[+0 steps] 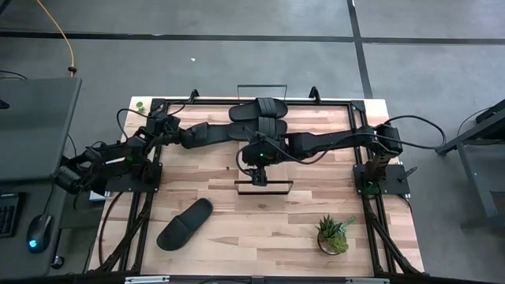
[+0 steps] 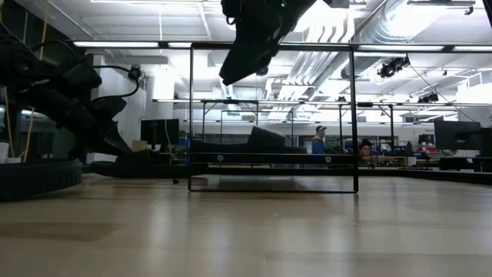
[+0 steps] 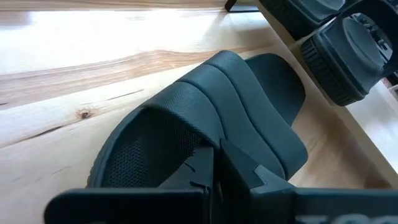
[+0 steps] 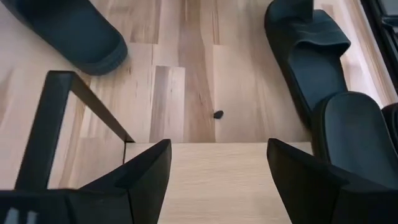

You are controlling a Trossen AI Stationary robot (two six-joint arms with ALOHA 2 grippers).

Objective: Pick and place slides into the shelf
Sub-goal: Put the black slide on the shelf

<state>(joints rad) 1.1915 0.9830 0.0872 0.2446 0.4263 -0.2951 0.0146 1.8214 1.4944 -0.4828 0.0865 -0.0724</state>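
Near the upper middle of the high view, the left gripper (image 1: 190, 133) reached across the table (image 1: 316, 217) from the left and sat on a slide (image 1: 259, 128). Its wrist view showed its dark fingers (image 3: 214, 174) pressed together over the ribbed strap of that slide (image 3: 205, 130), clamped on it, with the sole lying flat on the pale wood.

Just above it in the high view lay two more slides (image 1: 257, 110), touching or nearly touching the first, close to the table's far edge. A fourth slide (image 1: 185, 223) lay alone at lower left, tilted, well apart from the others. I could make out only these four.

At the middle of the high view, the right gripper (image 1: 259, 175) hung over the shelf (image 1: 264, 187), a small board with thin black rails. Its wrist view showed the fingers (image 4: 149, 171) spread wide apart above the light board (image 4: 217, 180), holding nothing; a black rail (image 4: 59, 118) rose at one end, and the two paired slides showed at the right edge.

Across the low view, the shelf's wire frame (image 2: 273, 115) stood upright in the centre, with an arm hanging above it. A potted plant (image 1: 334, 235) stood at the lower right of the high view.
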